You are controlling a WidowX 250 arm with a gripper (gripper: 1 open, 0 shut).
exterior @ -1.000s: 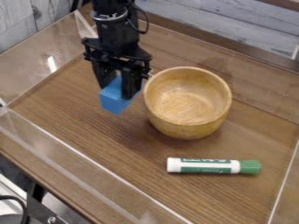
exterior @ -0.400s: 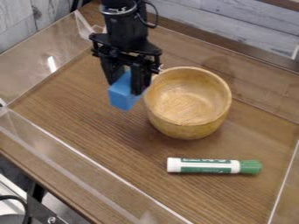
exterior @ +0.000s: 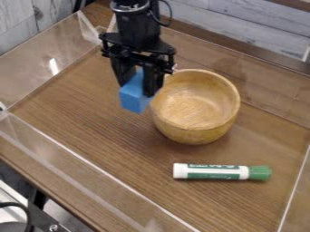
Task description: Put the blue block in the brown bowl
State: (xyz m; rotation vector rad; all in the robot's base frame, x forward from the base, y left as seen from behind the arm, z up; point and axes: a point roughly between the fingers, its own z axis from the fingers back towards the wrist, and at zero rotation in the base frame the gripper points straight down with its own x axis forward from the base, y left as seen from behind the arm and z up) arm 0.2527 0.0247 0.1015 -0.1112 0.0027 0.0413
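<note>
The bench [exterior: 91, 163], a brown wood-grained surface with a pale line along its left side, fills most of the view. Over its far part hangs the black robot arm [exterior: 130, 27], coming in from the top and pointing down, with cables and metal fittings along it.

The brown wooden bowl [exterior: 216, 130] is the largest loose thing, sitting upright right of the image centre. Its thick, light-coloured rim faces up and its pale inside shows.

The white-and-green marker [exterior: 220, 172] lies on its side on the near part of the bench, below the bowl in the view and apart from it. Its green cap points to the right, and dark green lettering runs along the white barrel.

The jaws [exterior: 136, 80] are closed on the bright blue rectangular block [exterior: 134, 96], holding it tilted just beside the bowl's left rim as the camera sees it. The block's lower end hangs below the dark fingers; its upper part is hidden between them. Whether the block touches the rim cannot be told from this angle.
</note>
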